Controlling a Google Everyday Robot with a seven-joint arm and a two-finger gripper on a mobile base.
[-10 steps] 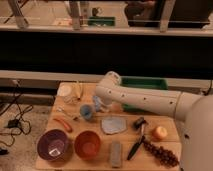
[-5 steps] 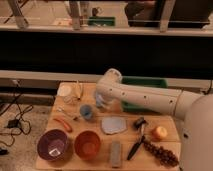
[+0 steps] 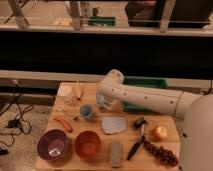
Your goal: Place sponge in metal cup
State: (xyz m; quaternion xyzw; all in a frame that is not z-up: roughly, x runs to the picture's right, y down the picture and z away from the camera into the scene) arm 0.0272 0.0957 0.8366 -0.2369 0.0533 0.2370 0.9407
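My gripper (image 3: 103,104) hangs from the white arm (image 3: 145,99) over the middle of the wooden table (image 3: 165,144), just right of the light-blue cup (image 3: 86,111). A grey rectangular sponge (image 3: 116,153) lies flat near the front edge, between the orange bowl (image 3: 87,145) and a black brush (image 3: 136,144). The metal cup does not show; the gripper and arm hide the spot behind them. I cannot tell whether the gripper holds anything.
A purple bowl (image 3: 52,145) stands front left. A grey-blue plate (image 3: 114,125) lies mid-table. An orange fruit (image 3: 160,132) and grapes (image 3: 161,155) are at the right. A green tray (image 3: 146,83) sits at the back, a white cup (image 3: 65,92) back left, a red carrot-like item (image 3: 63,123) left.
The gripper has shifted slightly to the right beside the light-blue cup. The things on the table have not moved.
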